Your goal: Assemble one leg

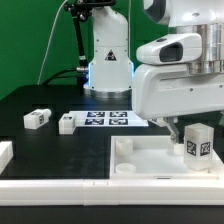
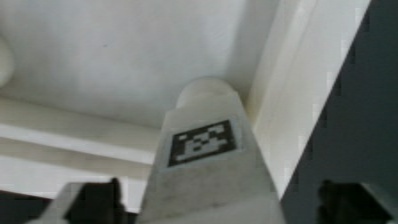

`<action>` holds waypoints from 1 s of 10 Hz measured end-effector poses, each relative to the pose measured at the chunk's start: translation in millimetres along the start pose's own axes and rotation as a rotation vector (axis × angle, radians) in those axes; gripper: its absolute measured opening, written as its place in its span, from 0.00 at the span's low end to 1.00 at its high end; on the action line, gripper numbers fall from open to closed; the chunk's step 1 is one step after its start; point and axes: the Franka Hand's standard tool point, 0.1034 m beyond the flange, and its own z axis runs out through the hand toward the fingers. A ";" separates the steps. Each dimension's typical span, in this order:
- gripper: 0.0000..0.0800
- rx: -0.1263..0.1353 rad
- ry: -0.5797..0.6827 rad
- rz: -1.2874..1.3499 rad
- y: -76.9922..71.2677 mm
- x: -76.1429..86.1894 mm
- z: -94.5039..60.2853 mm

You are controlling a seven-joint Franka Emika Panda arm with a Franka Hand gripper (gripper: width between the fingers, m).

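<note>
Pincer [image 1: 197,141] closing on the leg [image 1: 197,147], upright over the tray [image 1: 150,165] beneath; best lowered straight, I judge, seating squarely in its corner socket.

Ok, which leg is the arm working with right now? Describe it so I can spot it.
Find the large white tray-like piece along the front of the table. At its end on the exterior view's right, the leg stands upright under the gripper. The other legs lie loose on the black table.

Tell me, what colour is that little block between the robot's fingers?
White, with a black-and-white square tag on the leg; the wrist view shows it best.
</note>
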 end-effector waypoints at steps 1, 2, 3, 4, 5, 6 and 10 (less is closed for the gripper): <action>0.46 0.001 0.000 0.013 -0.3 0.0 0.0; 0.36 0.001 0.000 0.038 0.0 0.0 0.0; 0.36 0.002 0.000 0.040 0.0 0.0 0.0; 0.36 0.004 0.000 0.092 0.1 0.0 0.0; 0.36 0.009 0.004 0.227 0.9 -0.1 0.3; 0.36 0.014 0.011 0.368 1.7 -0.4 0.6; 0.36 0.015 0.011 0.881 3.3 -1.1 1.2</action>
